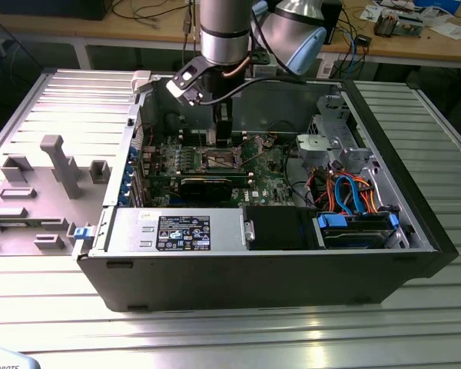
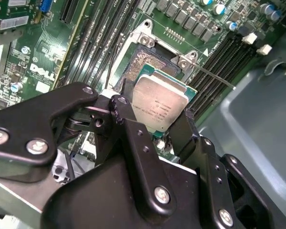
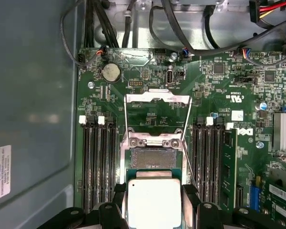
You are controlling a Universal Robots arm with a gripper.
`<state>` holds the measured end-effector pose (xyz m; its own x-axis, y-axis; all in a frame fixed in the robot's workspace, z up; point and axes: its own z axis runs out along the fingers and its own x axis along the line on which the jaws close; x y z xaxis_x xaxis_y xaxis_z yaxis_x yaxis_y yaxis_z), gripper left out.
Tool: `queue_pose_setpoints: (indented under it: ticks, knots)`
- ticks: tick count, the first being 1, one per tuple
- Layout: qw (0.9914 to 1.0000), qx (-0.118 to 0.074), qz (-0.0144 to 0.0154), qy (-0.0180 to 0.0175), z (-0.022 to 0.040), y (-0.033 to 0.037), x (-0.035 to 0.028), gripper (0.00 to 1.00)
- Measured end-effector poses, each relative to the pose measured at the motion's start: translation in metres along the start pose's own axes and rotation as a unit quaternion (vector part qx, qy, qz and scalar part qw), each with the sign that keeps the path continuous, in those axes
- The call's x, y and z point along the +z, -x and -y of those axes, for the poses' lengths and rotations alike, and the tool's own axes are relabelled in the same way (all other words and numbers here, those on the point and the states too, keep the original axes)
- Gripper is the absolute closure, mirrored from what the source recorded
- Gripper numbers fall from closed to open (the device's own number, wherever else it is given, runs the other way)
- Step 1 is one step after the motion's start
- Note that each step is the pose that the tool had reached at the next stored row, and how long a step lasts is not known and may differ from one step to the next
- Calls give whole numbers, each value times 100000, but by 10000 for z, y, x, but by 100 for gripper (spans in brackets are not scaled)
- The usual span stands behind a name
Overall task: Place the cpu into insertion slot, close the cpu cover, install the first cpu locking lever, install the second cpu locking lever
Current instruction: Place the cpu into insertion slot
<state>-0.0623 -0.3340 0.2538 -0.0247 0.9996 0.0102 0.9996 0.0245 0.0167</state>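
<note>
Holding cpu [image 2: 159,107] over open socket [image 3: 152,158].
Pinching opposite edges with gripper [image 2: 154,119]; likely light, stiff, fragile underneath, so edge-hold only.

The black tool [image 2: 152,114] carries silver screws [image 2: 162,194].

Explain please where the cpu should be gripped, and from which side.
By two opposite edges, from above, as the gripper holds it now. The cpu is a thin flat square, metal top up, near the socket; probably only its edges offer a hold.
</note>
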Motion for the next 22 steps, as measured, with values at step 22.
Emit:
queue_pose_setpoints:
  ticks: [22]
  knots:
    - [99997,719,7,18,-32,-9,466,46]
